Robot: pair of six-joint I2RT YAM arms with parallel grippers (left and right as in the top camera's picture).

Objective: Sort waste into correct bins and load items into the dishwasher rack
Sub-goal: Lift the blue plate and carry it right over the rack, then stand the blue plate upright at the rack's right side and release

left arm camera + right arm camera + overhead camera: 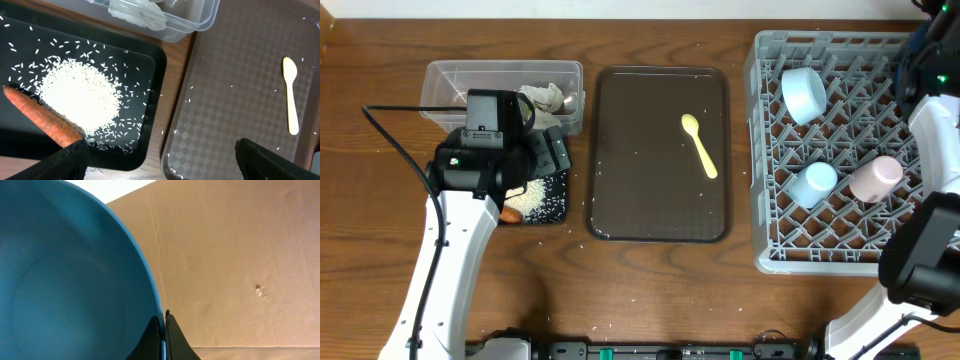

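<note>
Wide-spread left pincer [160,162] well above black tray's edge nearest brown tray [235,75]. In black tray: rice heap [80,95] at centre, carrot piece [45,120] by left edge. On brown tray: yellow spoon [290,95], much free room around. Right pincer [164,335] clamped on rim of dark blue bowl [70,280], arm up at rack [757,150] far right corner.

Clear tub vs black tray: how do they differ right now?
The clear tub is see-through and deep-walled; the black tray is opaque and shallow. The tub holds crumpled tissue; the tray holds rice and a carrot piece. Both are rectangular, sitting side by side.
</note>
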